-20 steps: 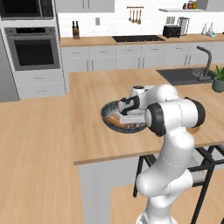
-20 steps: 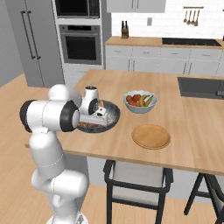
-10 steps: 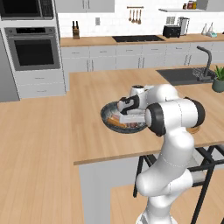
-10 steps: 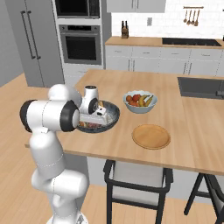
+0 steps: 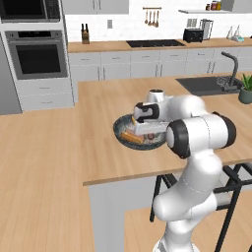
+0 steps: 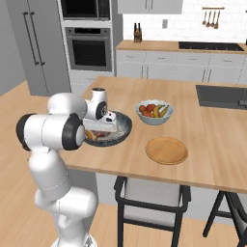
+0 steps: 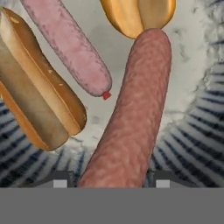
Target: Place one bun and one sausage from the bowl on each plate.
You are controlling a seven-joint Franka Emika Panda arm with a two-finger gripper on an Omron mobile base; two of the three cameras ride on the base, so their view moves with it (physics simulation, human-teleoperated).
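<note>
Gripper [image 7: 111, 183] is down inside the bowl [image 6: 124, 126] rn, sitting on the near left part of the island. In the hand view the darker sausage [image 7: 131, 118] runs straight up out of the gap btw the two finger tips, which sit tight against its sides, so the jaws are closed onto it, pinching it across its width near one end. Its long axis points away from the hand, roughly square to the line the fingers close along, which is the way you'd want it imo. Can't tell if it's off the bowl floor yet.

Rest of the stuff in the bowl: a paler pink sausage [image 7: 68, 46] lying at an angle just beside the held one, not touching afaict. One bun [image 7: 37, 87] lies beside that, and the other bun [image 7: 138, 15] is at the far end, its tip right up against the gripped sausage's end.

The tan plate [image 6: 166, 150] is on the counter to the right of the bowl, w/ the fruit bowl [image 6: 153, 112] behind it. So the carry probably goes right, and a straight lift first should keep it from dragging that bun along.
</note>
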